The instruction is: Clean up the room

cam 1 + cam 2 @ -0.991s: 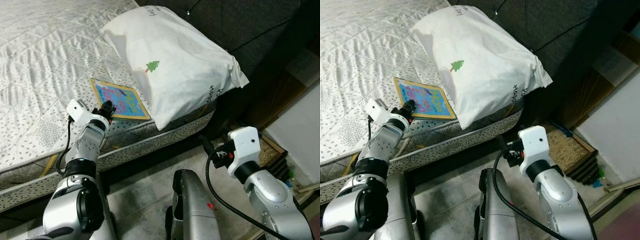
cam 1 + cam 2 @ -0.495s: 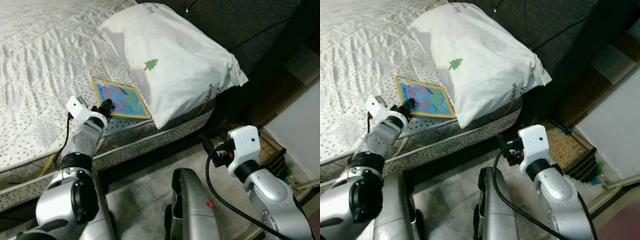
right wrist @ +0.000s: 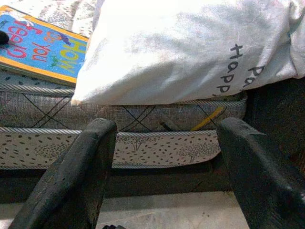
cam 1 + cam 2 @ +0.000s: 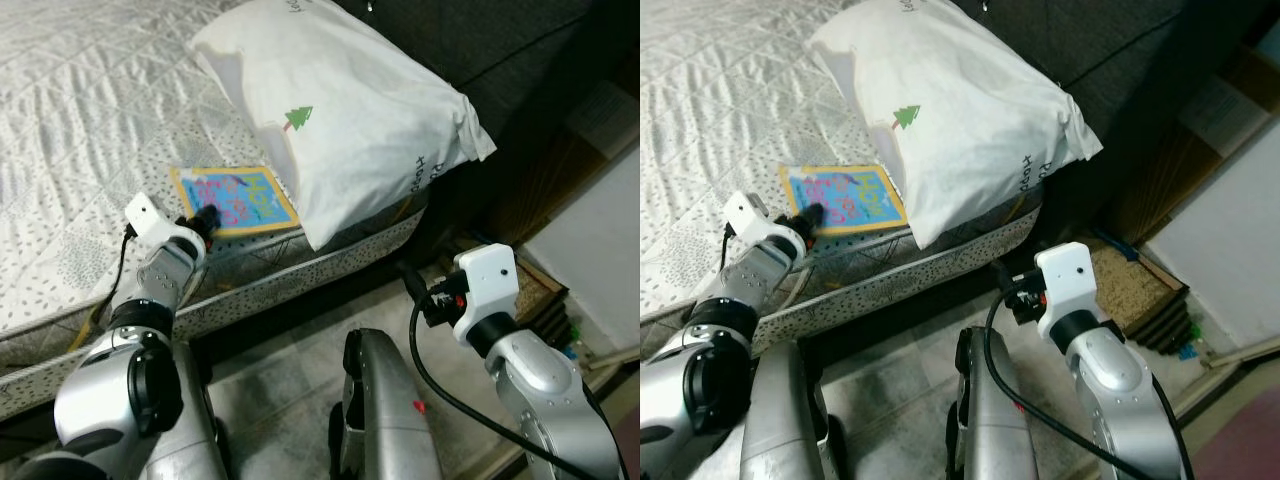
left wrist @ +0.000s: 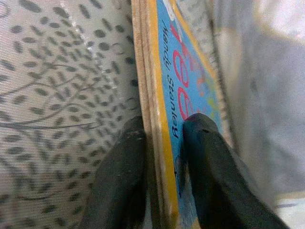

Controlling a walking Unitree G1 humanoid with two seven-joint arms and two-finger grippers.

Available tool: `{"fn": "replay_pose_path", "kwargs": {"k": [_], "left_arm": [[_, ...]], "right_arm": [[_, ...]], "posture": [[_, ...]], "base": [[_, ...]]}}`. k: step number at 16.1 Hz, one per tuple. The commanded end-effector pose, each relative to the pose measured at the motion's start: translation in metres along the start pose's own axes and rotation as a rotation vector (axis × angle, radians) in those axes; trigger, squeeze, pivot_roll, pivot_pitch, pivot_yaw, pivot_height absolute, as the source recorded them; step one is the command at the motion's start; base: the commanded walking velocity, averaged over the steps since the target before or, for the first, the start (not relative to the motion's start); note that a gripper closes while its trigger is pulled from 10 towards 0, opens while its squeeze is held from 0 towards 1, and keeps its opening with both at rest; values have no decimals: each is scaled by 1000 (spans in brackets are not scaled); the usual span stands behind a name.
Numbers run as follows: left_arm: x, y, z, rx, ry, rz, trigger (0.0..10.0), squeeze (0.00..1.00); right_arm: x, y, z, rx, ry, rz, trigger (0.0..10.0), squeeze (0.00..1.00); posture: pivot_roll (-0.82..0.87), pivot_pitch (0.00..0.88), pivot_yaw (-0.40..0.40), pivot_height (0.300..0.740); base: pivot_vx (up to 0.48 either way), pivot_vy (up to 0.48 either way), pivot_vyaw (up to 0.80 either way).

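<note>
A thin picture book (image 4: 232, 200) with a blue cover and yellow border lies on the bed near the mattress edge, right beside a white pillow (image 4: 340, 110). My left gripper (image 4: 203, 219) is shut on the book's near corner. In the left wrist view the two black fingers (image 5: 209, 167) clamp the book's edge (image 5: 155, 95) from both sides. My right gripper (image 4: 410, 280) hangs open beside the bed, level with the mattress side. Its fingers (image 3: 71, 176) frame the pillow (image 3: 190, 47) and book (image 3: 38, 47) in the right wrist view.
The bed (image 4: 80, 110) has a white quilted cover with a dotted mattress side (image 4: 300, 270). A dark headboard (image 4: 480, 50) rises behind the pillow. Grey tiled floor (image 4: 280, 370) lies below, with a doormat (image 4: 1130, 280) and small items at the right.
The book has slid and turned toward the mattress edge, moved beside the pillow by my left gripper. The camera has shifted slightly. The right arm holds still.
</note>
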State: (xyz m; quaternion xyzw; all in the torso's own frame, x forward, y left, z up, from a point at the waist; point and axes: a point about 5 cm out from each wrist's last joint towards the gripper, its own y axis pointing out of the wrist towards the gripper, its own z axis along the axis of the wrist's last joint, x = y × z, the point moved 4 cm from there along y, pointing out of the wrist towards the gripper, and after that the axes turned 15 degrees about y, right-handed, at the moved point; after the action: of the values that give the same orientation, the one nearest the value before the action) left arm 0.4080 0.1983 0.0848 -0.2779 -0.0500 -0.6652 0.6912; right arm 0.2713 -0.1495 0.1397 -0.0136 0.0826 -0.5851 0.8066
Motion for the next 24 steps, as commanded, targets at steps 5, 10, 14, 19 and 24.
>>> {"fn": "replay_pose_path", "kwargs": {"k": [5,10,14,19,24], "left_arm": [[-17,-1,6,-35,173,89,10000,1000],[-42,-6,22,-76,374,206,10000,1000],[-42,-6,34,-47,390,229,10000,1000],[-45,-11,47,84,417,271,10000,1000],[-66,-37,48,247,423,348,10000,1000]], "right_arm": [[5,3,-4,0,1,-26,10000,0],[4,14,-4,26,15,-24,10000,0],[-1,26,-5,51,33,-14,10000,0],[-11,56,0,114,76,0,10000,0],[-24,84,6,146,108,38,10000,0]], "posture": [[-224,113,-118,499],[-184,83,-96,499],[-152,58,-81,499],[-47,0,-49,499],[35,0,-57,499]], "base": [[0,0,0],[0,0,0],[0,0,0],[0,0,0],[0,0,0]]}}
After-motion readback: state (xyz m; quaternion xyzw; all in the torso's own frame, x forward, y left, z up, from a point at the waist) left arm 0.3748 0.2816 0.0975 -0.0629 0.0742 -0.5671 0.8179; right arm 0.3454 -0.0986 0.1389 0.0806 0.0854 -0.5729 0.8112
